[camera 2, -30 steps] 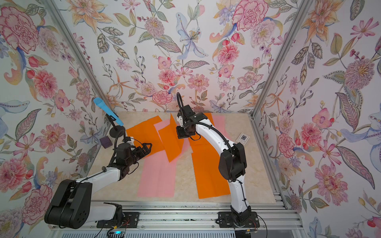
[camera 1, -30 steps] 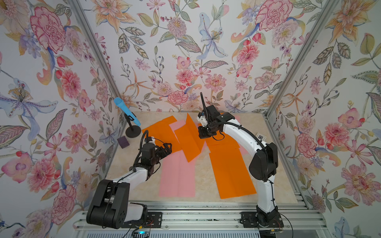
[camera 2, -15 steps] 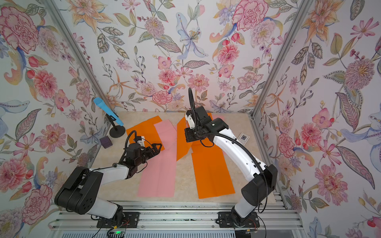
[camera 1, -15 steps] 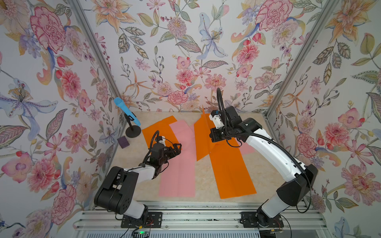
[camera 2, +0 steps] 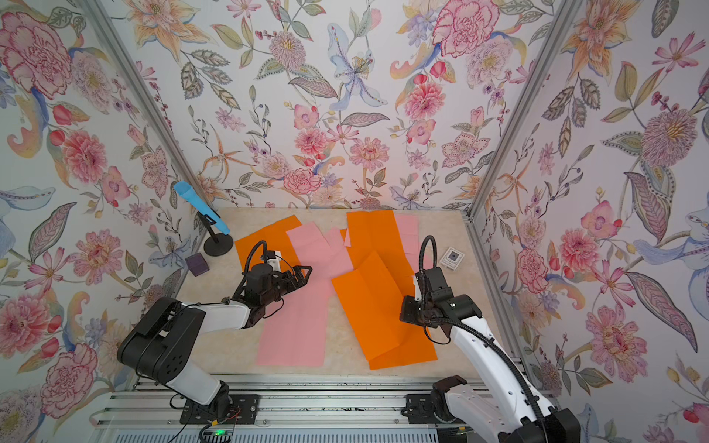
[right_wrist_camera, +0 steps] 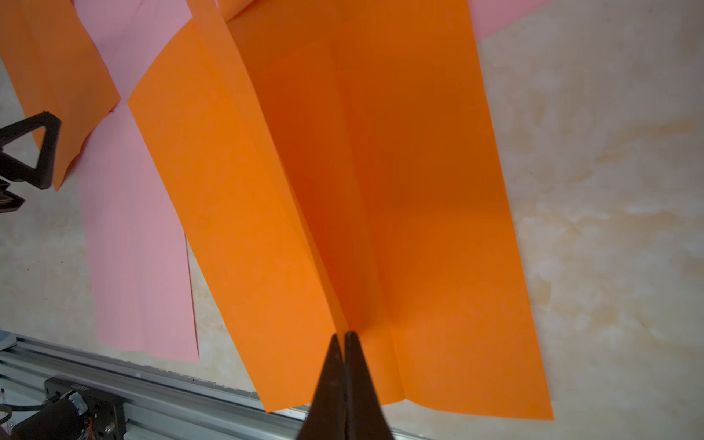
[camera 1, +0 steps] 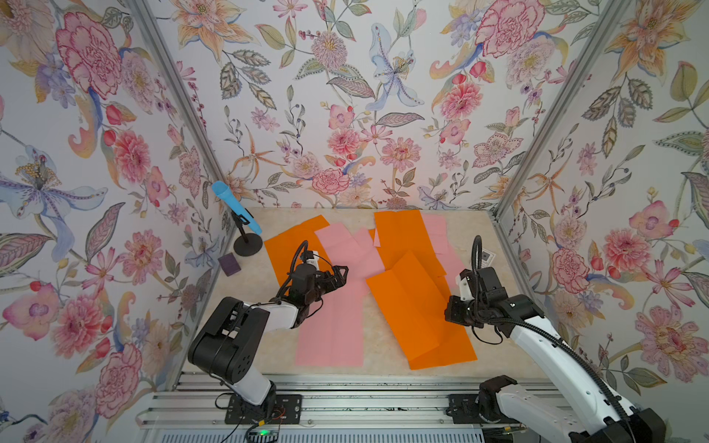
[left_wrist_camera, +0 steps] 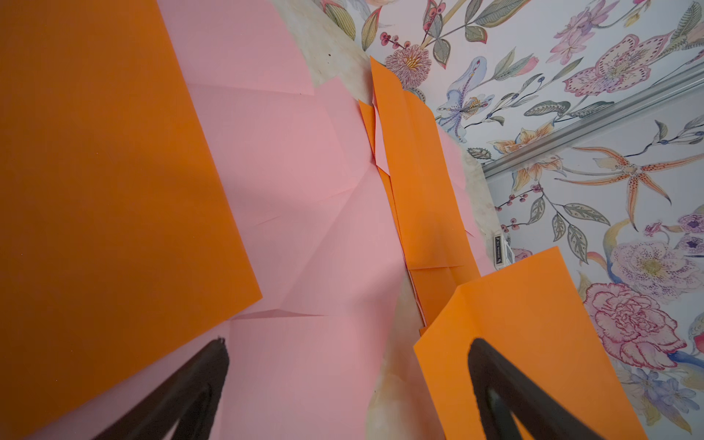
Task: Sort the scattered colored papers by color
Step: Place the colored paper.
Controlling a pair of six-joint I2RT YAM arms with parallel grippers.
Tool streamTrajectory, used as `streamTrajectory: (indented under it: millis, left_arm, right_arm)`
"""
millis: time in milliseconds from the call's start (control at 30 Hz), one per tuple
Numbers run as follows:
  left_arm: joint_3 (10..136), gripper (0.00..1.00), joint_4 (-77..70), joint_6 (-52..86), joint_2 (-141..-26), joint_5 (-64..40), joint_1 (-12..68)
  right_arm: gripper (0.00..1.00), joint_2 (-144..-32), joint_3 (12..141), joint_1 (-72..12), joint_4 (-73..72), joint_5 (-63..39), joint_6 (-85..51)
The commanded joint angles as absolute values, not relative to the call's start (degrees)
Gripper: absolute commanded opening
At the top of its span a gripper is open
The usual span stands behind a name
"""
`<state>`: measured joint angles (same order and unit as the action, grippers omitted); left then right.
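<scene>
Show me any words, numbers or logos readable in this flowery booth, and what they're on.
None can be read.
On the small white printed card: dark square mark, print too small.
On the black box on the rail: faint lettering, blurred.
On the bright orange paper sheets and light pink paper sheets: nothing.

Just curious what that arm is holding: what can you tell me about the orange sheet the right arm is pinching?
The orange sheet is thin, bright orange paper, rectangular, bent along a lengthwise fold crease. The right arm's fingers are shut on its edge, so it arches up. It sits over a second orange sheet near the front right of the table.
</scene>
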<state>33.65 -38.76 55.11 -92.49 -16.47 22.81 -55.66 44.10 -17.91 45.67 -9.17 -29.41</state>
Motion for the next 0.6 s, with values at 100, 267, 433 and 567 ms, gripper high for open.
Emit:
streamTrajectory:
  millis: [100,267,433,567]
  left_arm:
    - [35.6,1.0,-38.93,55.46,-92.4,-17.18,24.23]
    - [36.0,1.0,-37.77,55.2,-91.32,-16.57,25.39]
    - [37.38,1.0,-36.56,54.76,-91.78,-16.45,26.29]
    - [37.79,1.0,-36.22,54.84,-92.11,-16.35,26.83]
  right_arm:
    - [0.0,-51.11,37.46,-15.91,42.75,-11.43,-34.95]
    - [0.0,-45.65,34.52,-14.76,42.74,-9.87,-36.09]
    - [0.0,-44.32,33.66,-10.99,42.79,-11.55,-35.52]
    - [0.0,-43.56,33.22,-8.98,43.41,-12.46,-35.44]
